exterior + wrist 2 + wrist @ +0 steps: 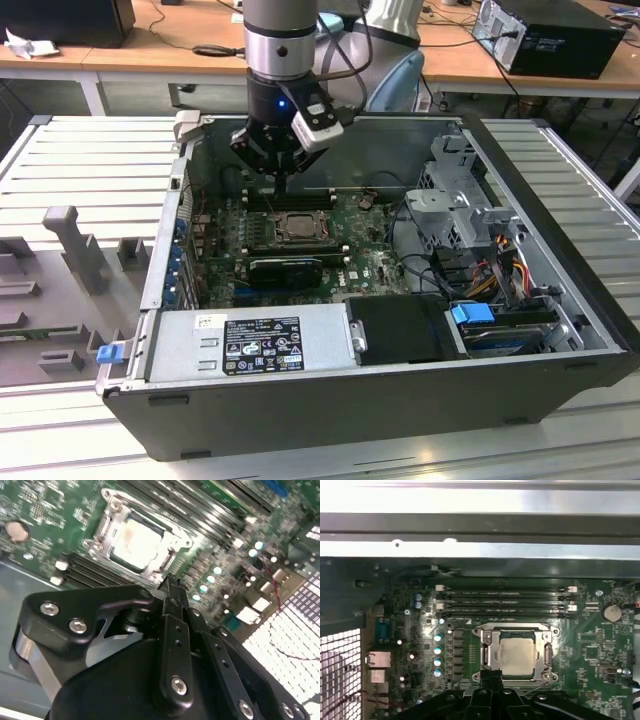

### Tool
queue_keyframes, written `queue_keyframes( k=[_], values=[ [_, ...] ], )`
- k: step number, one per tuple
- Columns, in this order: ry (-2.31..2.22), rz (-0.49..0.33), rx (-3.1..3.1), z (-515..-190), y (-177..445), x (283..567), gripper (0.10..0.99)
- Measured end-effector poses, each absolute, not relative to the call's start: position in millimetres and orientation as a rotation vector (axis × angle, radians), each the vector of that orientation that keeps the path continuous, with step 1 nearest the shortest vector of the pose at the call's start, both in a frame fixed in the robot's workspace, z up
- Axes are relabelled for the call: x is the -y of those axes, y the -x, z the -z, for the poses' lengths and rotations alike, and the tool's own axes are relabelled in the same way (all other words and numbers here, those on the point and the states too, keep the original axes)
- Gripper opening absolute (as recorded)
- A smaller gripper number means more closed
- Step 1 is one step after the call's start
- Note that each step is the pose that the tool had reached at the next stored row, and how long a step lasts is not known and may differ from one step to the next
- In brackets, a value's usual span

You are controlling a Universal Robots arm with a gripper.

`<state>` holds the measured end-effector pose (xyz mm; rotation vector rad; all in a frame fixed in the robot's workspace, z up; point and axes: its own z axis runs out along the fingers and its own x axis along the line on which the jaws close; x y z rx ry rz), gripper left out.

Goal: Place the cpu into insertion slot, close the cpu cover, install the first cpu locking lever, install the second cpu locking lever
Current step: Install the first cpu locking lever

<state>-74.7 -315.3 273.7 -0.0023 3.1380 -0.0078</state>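
Beside the cpu cover [487, 654], the gripper [490, 673] is closed.

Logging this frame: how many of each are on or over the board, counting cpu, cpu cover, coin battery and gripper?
cpu: 1
cpu cover: 1
coin battery: 1
gripper: 1
Total: 4

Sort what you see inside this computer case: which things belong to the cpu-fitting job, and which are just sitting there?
Job in hand: cpu, already seated; cpu cover, framing it; gripper, fingers together, close to the cover.

Just lying about: memory sticks; coin battery; power supply; drive cage.
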Motion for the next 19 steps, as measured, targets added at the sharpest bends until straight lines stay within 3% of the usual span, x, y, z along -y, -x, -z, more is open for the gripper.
queue_keyframes(
  k=[14,19],
  values=[
    [0.002,0.007,-3.138,-262,111,308,0.106],
    [0.001,0.007,-3.138,-257,113,287,0.106]
  ],
)
